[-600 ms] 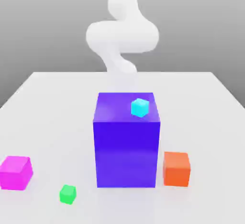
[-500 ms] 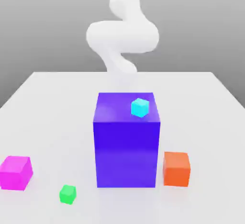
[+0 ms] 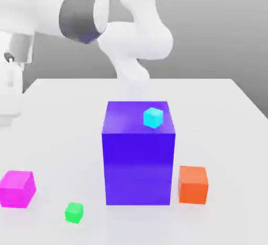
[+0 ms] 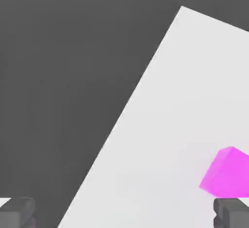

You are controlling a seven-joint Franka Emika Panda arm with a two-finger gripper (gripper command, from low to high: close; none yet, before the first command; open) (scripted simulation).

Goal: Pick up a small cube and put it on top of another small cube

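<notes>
A small cyan cube (image 3: pixel 153 118) rests on top of the tall blue block (image 3: pixel 138 160) in the middle of the table. A small green cube (image 3: pixel 74 212) lies on the table near the front, toward the exterior view's left. My white arm (image 3: pixel 78 13) reaches across the top, and its hand (image 3: pixel 10 81) hangs high at the exterior view's left edge, far from both small cubes. In the hand view my gripper (image 4: pixel 125 215) is open, its dark fingertips (image 4: pixel 17 212) wide apart with nothing between them.
A magenta cube (image 3: pixel 17 188) sits at the front on the exterior view's left and also appears in the hand view (image 4: pixel 228 173). An orange cube (image 3: pixel 193 184) stands beside the blue block on the exterior view's right. The table edge (image 4: pixel 131 105) borders dark floor.
The arm has swung forward and to the exterior view's left, bringing the hand high over the table's left edge. None of the cubes has moved.
</notes>
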